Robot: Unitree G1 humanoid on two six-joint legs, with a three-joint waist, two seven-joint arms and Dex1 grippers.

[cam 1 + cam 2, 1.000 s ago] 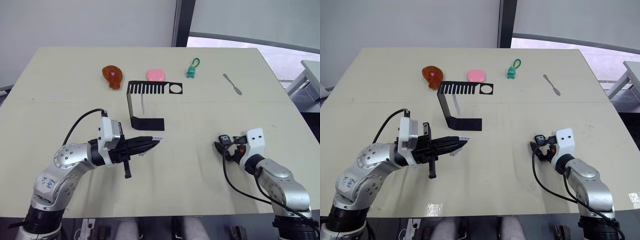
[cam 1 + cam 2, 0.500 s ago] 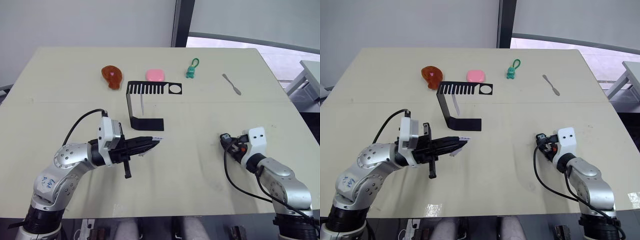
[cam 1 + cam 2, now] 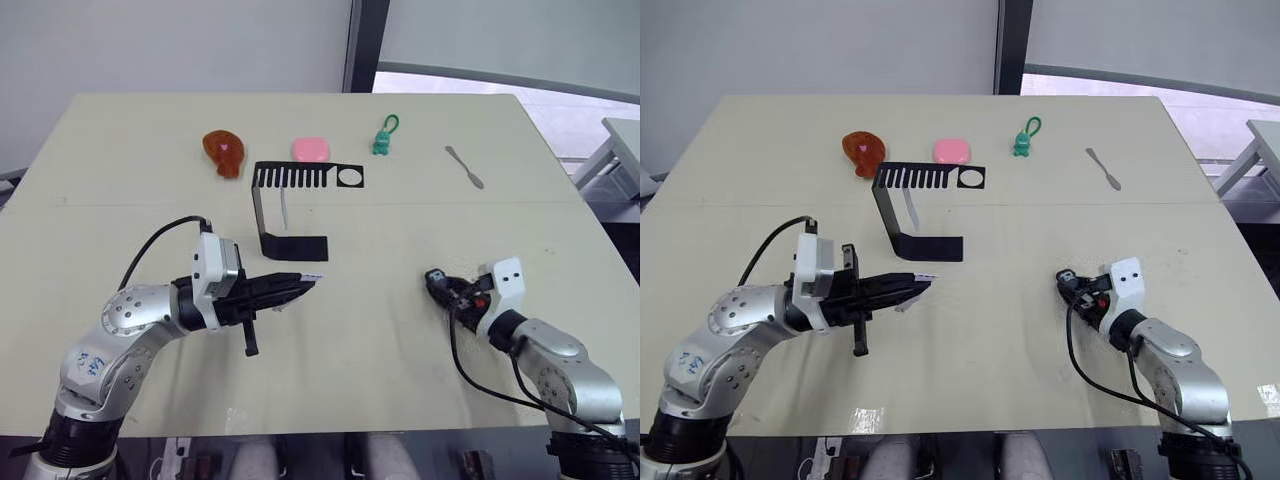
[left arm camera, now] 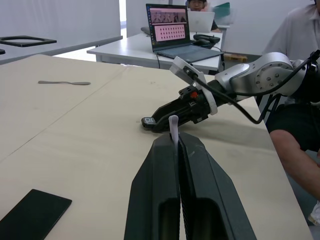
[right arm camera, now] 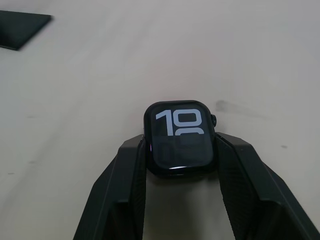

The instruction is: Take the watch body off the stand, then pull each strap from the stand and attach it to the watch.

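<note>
The right tool (image 5: pixel 180 165) clamps the small square black watch body with rounded corners and a lit screen (image 5: pixel 180 138) by its two side edges, low over the pale table (image 3: pixel 400 230) on the robot's right. The left tool (image 4: pixel 175 142) is pinched shut on a narrow pale lavender-white strap (image 4: pixel 173 126), of which just a short end sticks out past the tips. The two tools sit well apart, roughly facing each other across the table. A second pale strap (image 3: pixel 285 208) hangs from the comb-slotted top bar of the thin black metal stand (image 3: pixel 295 245) further back.

The join looks like the risky part. So little strap shows beyond the tips that its flexible end may bend or skew on contact, missing the case's slot. The watch is held only by its smooth sides, so a push along the slot could slide it out of the grip or twist it. A low approach could drag either piece on the table and knock it askew.
</note>
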